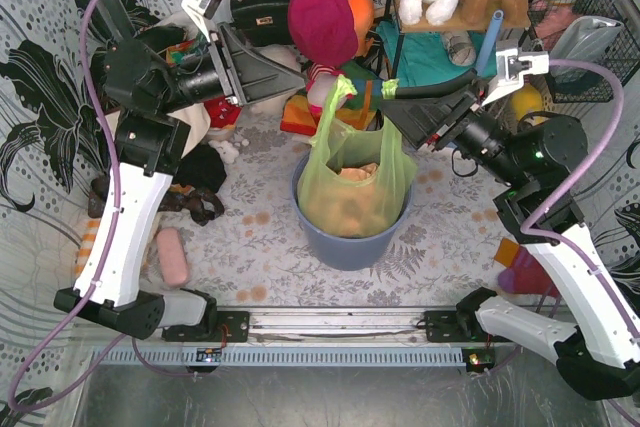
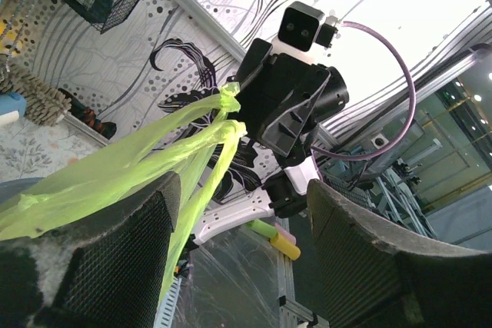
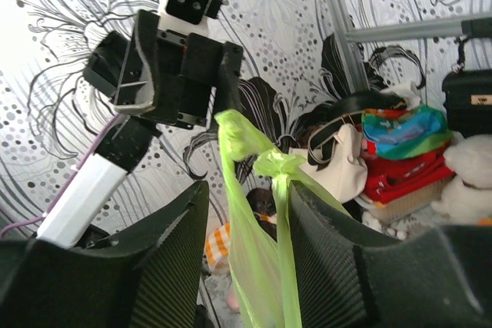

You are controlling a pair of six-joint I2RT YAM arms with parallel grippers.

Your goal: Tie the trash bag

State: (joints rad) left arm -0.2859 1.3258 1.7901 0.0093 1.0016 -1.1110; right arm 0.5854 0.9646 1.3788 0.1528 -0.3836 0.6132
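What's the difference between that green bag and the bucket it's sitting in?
The trash bag is thin, see-through lime-green plastic with tan stuff showing inside; the bin is opaque blue-grey. The bag is crumpled and drawn up into long strips, while the bin has a smooth round shape. The bag rises well above the bin's rim. Shared: they are nested, the bag inside the bin.

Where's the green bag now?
In the top view, the trash bag sits in the blue-grey bin, between the left arm and the right arm, handles raised.
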